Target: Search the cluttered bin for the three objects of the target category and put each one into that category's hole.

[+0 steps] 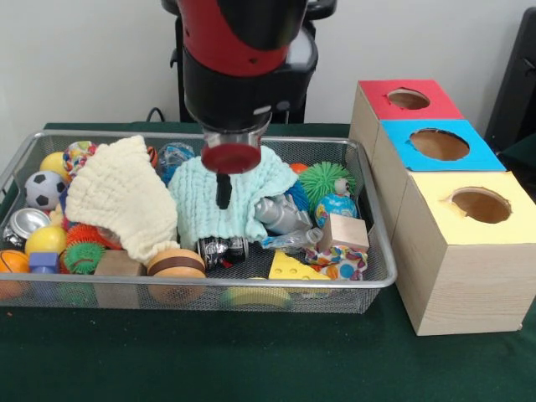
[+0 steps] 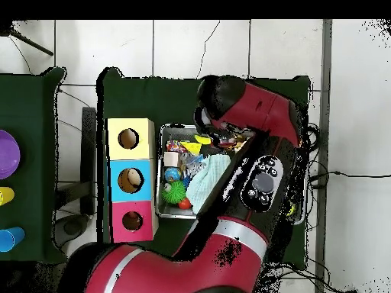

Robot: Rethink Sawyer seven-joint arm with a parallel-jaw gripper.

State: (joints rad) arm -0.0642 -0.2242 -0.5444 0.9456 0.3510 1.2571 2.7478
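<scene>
The front view looks from across the green-covered counter [image 1: 251,360] toward the robot, set low and close, angled slightly down; the wire-mesh bin [image 1: 209,289] fills most of its width and the arm [image 1: 239,50] drops in from the top edge. The overhead view looks straight down from high up, robot base at the bottom, taking in the floor tiles [image 2: 107,42] around. Both share the bin [image 2: 164,136] and the three boxes with holes [image 2: 130,180] [image 1: 452,209], though the arm [image 2: 252,183] seems to hide much of the bin from above.

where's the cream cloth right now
In the front view, the cream cloth lies in the left half of the bin, draped over toys, right beside the mint cloth.
</scene>
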